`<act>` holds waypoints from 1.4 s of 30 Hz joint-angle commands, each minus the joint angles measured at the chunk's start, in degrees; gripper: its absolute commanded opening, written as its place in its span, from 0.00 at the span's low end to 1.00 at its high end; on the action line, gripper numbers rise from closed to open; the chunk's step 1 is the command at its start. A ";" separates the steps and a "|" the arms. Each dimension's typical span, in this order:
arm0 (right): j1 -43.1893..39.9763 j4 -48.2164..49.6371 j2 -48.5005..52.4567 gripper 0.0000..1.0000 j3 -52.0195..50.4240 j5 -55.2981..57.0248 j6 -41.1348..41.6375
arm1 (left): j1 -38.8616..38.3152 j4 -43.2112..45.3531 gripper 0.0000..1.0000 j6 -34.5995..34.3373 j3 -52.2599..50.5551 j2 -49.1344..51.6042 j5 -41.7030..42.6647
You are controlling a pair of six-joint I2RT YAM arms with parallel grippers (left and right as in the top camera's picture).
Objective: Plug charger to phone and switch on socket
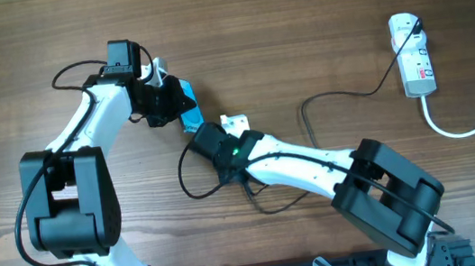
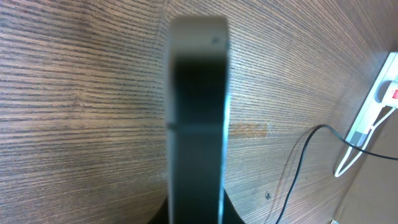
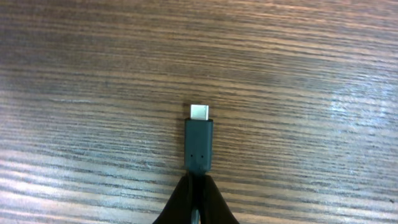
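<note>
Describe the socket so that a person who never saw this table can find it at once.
On the wooden table, look to the upper right of the overhead view. There lies the socket, a short white strip with small red marks. Unlike the thick white cord leaving it, it is blocky, and the thin black charger plugs into it.

Bright, even light falls on the table [image 1: 296,17]; shadows are soft. The phone [image 2: 198,124] is very blurry up close. The charger [image 3: 199,146] tip is sharp, with pale shine toward the right edge.
</note>
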 commanded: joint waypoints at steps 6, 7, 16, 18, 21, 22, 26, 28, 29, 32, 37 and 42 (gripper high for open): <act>-16.17 1.86 -11.47 0.04 -0.70 -49.46 -23.32 | 0.04 0.31 0.04 -0.15 -0.39 -0.07 1.18; -18.03 4.22 -12.31 0.04 -1.25 -56.11 -26.08 | 0.04 0.31 0.04 -0.15 -0.39 -0.07 1.20; -21.40 55.06 -8.61 0.04 -25.59 -84.65 -21.44 | 0.04 0.90 0.04 0.55 -0.39 -0.07 3.32; -21.44 58.95 -8.55 0.04 -28.76 -82.93 -19.34 | 0.04 0.90 0.04 1.95 -0.39 -0.07 3.32; -21.42 63.12 -8.55 0.04 -29.46 -78.44 -8.11 | 0.02 0.94 0.04 2.08 -0.39 -0.07 3.13; -21.38 65.77 -8.55 0.04 -29.46 -78.03 -2.82 | 0.02 1.01 0.04 2.08 -0.39 -0.07 3.13; -21.16 72.19 -8.55 0.04 -29.46 -76.54 9.60 | -0.68 1.14 0.04 2.03 -0.39 -0.07 3.15; -21.16 71.52 -8.07 0.04 -29.44 -73.75 10.32 | -1.95 1.14 0.04 2.03 -0.39 -0.07 3.08; -21.16 71.56 -7.43 0.04 -29.42 -72.30 10.82 | -2.56 1.14 0.04 1.99 -0.39 -0.07 2.91; -21.16 71.80 -6.93 0.04 -29.11 -69.44 9.53 | -4.09 1.14 0.04 1.75 -0.39 -0.07 -0.42; -21.16 61.22 -6.93 0.04 -25.14 -68.57 7.96 | -5.07 1.07 0.04 -0.20 -0.37 -0.07 -1.51; -20.63 43.50 -6.93 0.04 -15.67 -67.67 1.22 | -5.73 -0.28 0.04 -2.27 -0.09 -0.07 -3.82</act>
